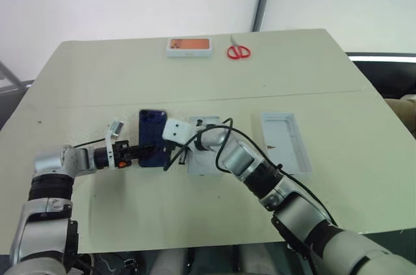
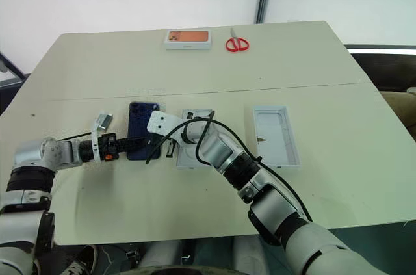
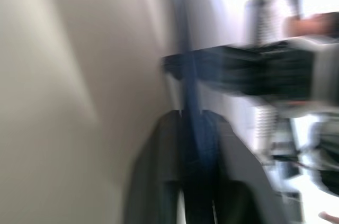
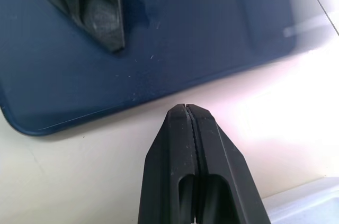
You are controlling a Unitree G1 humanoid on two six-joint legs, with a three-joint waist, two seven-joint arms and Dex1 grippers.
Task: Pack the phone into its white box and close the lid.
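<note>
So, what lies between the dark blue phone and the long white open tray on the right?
A shallow white box, partly covered by the right arm, seen in the right eye view between phone and tray.

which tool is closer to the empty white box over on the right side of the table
Right. The right tool, shut, sits beside the phone, with the white box further along its own arm's side. The left tool grips the phone's edge, on the phone's far side from the box.

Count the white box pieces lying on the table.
3: a box with an orange picture at the far edge; an open tray on the right; another piece in the middle, partly hidden under the right arm.
</note>
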